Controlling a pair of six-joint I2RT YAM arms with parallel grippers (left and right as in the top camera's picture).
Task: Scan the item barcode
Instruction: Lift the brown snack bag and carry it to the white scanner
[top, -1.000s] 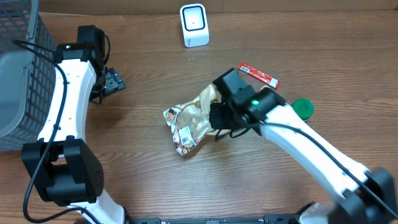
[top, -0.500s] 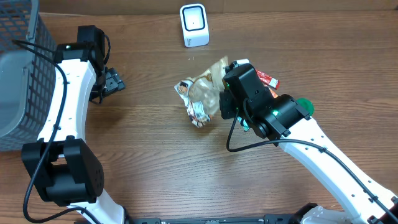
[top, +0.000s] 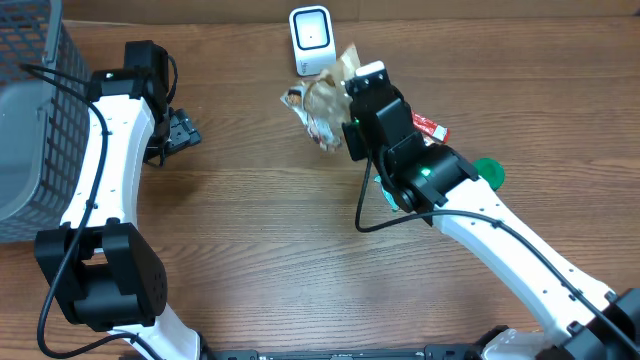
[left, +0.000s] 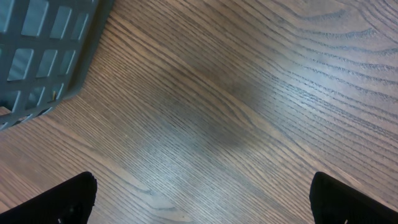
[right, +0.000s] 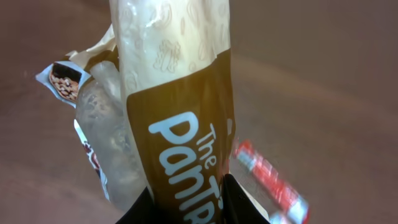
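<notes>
A crinkled brown and clear snack bag (top: 318, 100) hangs off the table just in front of the white barcode scanner (top: 311, 40) at the far middle. My right gripper (top: 350, 118) is shut on the bag's right end. In the right wrist view the bag (right: 174, 93) shows white lettering on brown, pinched between the two black fingers of the right gripper (right: 186, 202). No barcode shows in any view. My left gripper (top: 183, 130) hovers at the left over bare wood. In its wrist view the left gripper (left: 202, 205) is open with nothing between the fingers.
A grey mesh basket (top: 30, 120) fills the far left, and its corner (left: 43, 50) lies close to the left gripper. A red wrapped bar (top: 428, 124) lies right of the bag, blurred in the right wrist view (right: 267, 180). A green round lid (top: 488, 174) sits further right.
My right arm has lifted the bag from the middle of the table and carried it back toward the scanner. The left arm has not moved.
</notes>
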